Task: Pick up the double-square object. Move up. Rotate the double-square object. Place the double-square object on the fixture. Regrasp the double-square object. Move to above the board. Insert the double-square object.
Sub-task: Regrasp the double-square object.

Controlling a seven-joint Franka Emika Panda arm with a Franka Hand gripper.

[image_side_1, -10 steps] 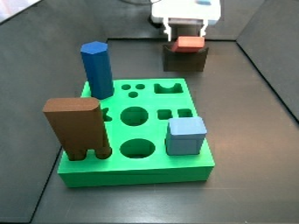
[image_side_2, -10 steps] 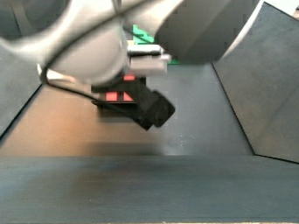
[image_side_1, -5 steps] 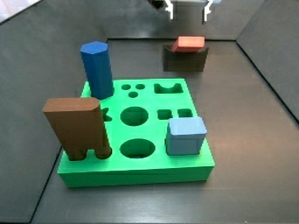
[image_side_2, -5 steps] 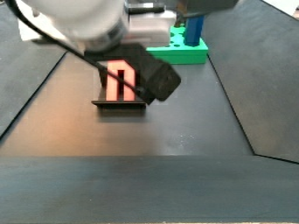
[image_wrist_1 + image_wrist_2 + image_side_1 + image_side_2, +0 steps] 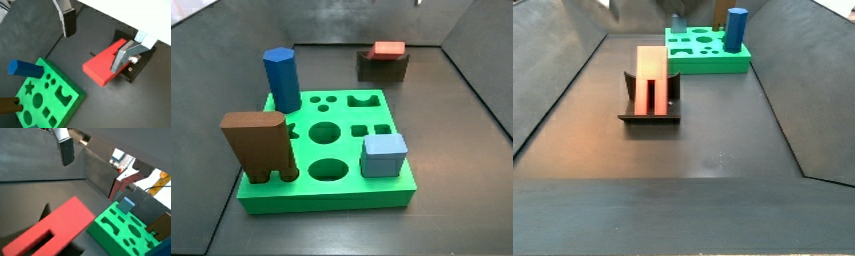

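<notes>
Now that the gripper has let go and lifted clear, fingers apart and empty, the double-square object rests below it on the fixture; regrasp comes next, the board beyond.

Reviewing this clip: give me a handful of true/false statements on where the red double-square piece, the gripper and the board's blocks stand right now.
1. The double-square object lies on the fixture. True.
2. The gripper is clamped on the red piece. False: its fingers are open and hold nothing, with the piece lying apart from them.
3. The blue prism stands upright at a corner of the board. True.
4. The light-blue cube sits on the fixture. False: it sits on the board.
5. In both side views the gripper hangs low over the board. False: neither side view shows it clearly; only the wrist views do.
</notes>
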